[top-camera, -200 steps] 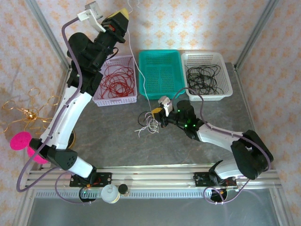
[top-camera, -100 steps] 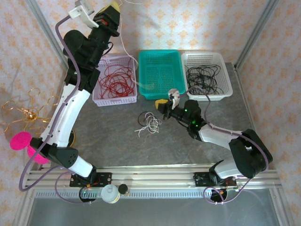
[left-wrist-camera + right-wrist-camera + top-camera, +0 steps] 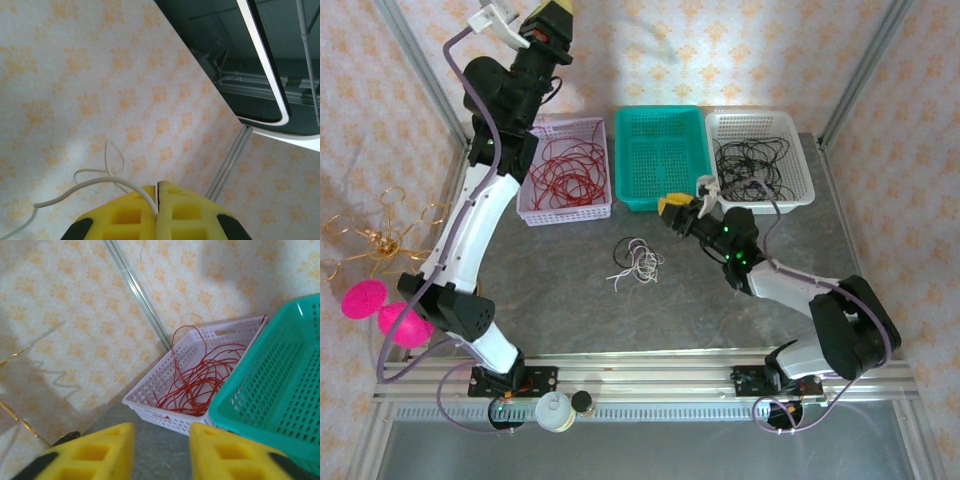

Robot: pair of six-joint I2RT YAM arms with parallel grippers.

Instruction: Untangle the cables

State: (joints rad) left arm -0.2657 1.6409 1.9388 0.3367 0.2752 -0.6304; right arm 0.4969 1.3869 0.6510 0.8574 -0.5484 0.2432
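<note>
- Between the yellow foam pads of the left jaws, pressed together, a thin cream-white cable is pinched and curls away leftward.
- The right jaws, closed a second ago, now stand apart, holding nothing.
- Left of them, loose cream and black cables lie on the grey bench.
- Ahead of them, red strands sit in a perforated lilac basket.

Three baskets; two pink balls; one cable clump; one gold ornament.

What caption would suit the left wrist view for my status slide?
Left gripper shut on a cream-white cable, which curls away in front of the orange-patterned wall.
</note>
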